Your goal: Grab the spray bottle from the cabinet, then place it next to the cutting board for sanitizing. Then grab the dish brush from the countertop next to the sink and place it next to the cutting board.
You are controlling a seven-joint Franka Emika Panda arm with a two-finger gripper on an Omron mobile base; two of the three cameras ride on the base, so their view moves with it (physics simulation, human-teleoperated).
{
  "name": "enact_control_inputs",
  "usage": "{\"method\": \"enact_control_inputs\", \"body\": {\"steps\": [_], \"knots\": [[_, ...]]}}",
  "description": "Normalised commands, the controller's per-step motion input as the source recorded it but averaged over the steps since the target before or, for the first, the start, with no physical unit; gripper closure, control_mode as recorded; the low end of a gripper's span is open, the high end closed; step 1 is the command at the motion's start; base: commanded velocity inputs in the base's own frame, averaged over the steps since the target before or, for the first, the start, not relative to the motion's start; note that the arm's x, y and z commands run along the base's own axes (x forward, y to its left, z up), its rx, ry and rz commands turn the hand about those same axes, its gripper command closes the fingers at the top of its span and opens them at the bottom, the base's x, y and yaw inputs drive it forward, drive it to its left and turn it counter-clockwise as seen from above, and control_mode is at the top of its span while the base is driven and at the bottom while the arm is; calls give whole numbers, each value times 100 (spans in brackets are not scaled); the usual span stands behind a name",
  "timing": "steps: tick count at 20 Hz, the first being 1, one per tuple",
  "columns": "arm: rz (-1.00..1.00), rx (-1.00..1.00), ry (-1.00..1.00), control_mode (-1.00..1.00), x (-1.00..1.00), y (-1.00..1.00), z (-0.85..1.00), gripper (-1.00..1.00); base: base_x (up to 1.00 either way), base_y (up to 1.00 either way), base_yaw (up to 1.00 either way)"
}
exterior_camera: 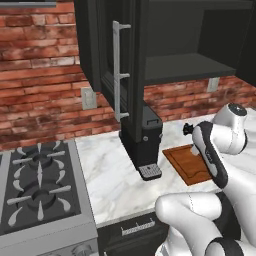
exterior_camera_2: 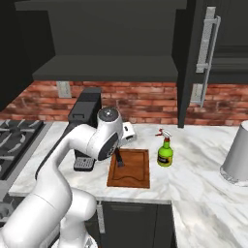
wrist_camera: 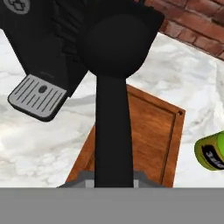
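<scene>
One risk: our gripper [exterior_camera_2: 117, 156] pinches the dish brush [wrist_camera: 114, 87] over the cutting board [exterior_camera_2: 131, 168]; released now, it lands on the board, not beside it.

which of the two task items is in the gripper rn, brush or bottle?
The brush: its black handle runs up from the shut gripper over the board. The green bottle stands free beside the board.

In the right base view, bare countertop [exterior_camera_2: 198, 160] is lying open across the middle right, between the spray bottle [exterior_camera_2: 165, 151] and a grey container [exterior_camera_2: 238, 155] at the right edge. The coffee machine [exterior_camera_2: 85, 127] is crowding the cutting board [exterior_camera_2: 131, 170] from the left, and the cabinet [exterior_camera_2: 106, 68] shelf is hanging overhead in the upper centre.
</scene>
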Motion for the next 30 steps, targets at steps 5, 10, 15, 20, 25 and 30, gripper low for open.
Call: {"method": "enact_control_inputs", "body": {"steps": [5, 10, 15, 20, 25, 30], "knots": [[9, -17, 38, -100, 3, -28, -64, 100, 0, 0, 0], [17, -23, 13, -100, 0, -36, -48, 100, 0, 0, 0], [14, -17, 8, -100, 0, -54, -39, 100, 0, 0, 0], [3, 1, 1, -100, 0, -73, -18, 100, 0, 0, 0], [4, 5, 0, -100, 1, -67, -1, 100, 0, 0, 0], [6, 2, -1, -100, 6, -36, -4, 100, 0, 0, 0]]}}
